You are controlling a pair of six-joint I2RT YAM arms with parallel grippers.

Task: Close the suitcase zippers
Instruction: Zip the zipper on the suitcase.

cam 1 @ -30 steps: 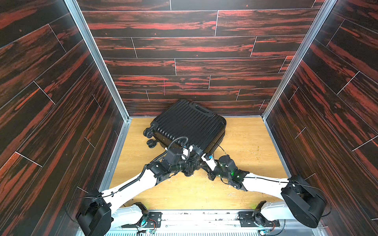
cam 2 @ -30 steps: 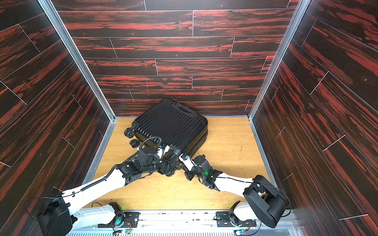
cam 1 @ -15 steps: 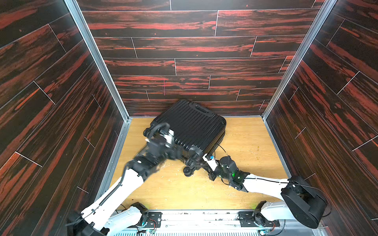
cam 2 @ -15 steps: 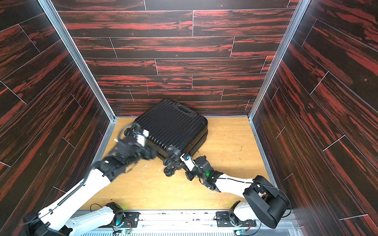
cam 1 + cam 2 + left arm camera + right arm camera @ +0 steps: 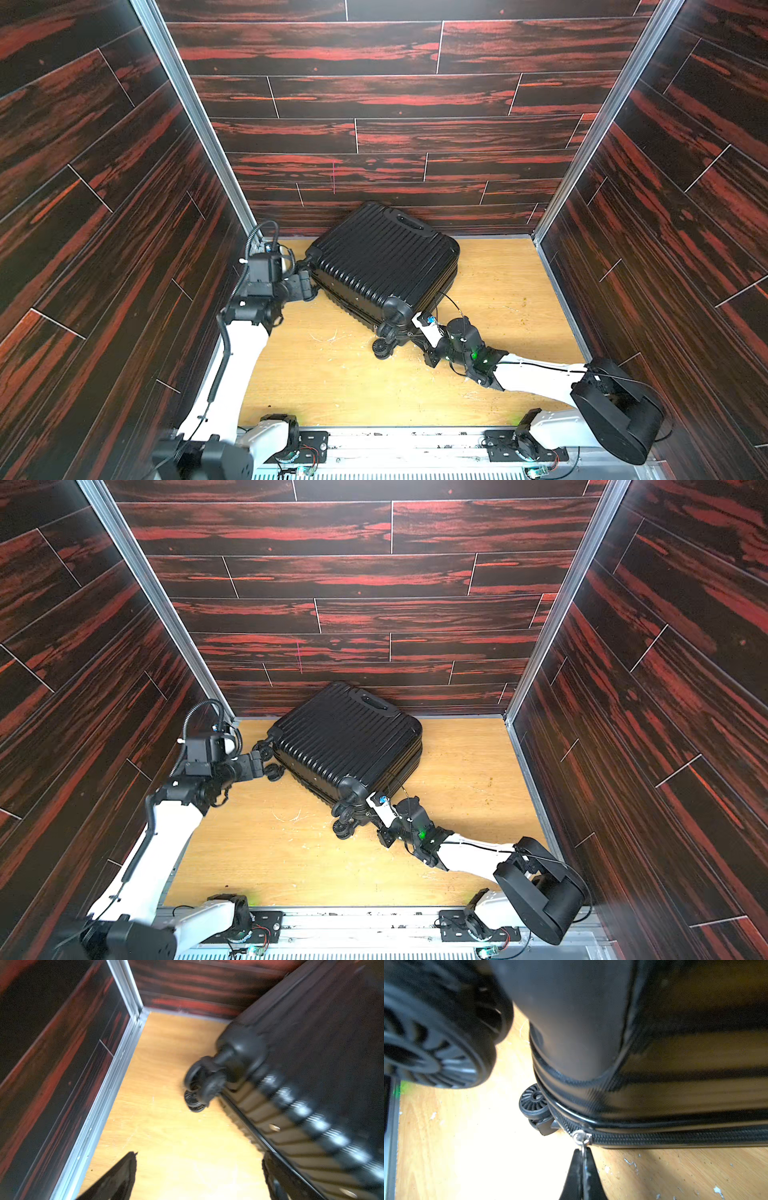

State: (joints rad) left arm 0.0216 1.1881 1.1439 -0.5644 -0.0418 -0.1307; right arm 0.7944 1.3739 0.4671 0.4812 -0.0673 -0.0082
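Pinching the small silvery pull tab (image 5: 581, 1138), my right gripper (image 5: 583, 1159) has its jaws pressed together on the tab's dangling end, low beside the wooden floor (image 5: 467, 1157). The tab sits on the zip track (image 5: 675, 1138) where the seam begins to bend round a corner of the suitcase (image 5: 654, 1043). Along the straight side leading away from the tab the teeth look meshed. Round the corner I cannot tell. Just past the tab a small spoked wheel (image 5: 534, 1102) rests near the floor, and a second wheel (image 5: 436, 1043) looms close to my wrist camera, blurred.

My left gripper (image 5: 198, 1157) is released, its fingers (image 5: 116, 1178) spread wide with only bare floor between them. One finger lies just beside the ribbed side of the case, and ahead is another wheel (image 5: 204, 1082).

In both top views the suitcase (image 5: 386, 262) (image 5: 349, 737) lies flat with a ribbed shell facing up. It is turned at an angle at the back of the floor, with its moulded handle end near the back wall (image 5: 395, 137). My left gripper (image 5: 305, 284) is at its wheel corner by the left wall, and my right gripper (image 5: 409, 332) is at the near corner.
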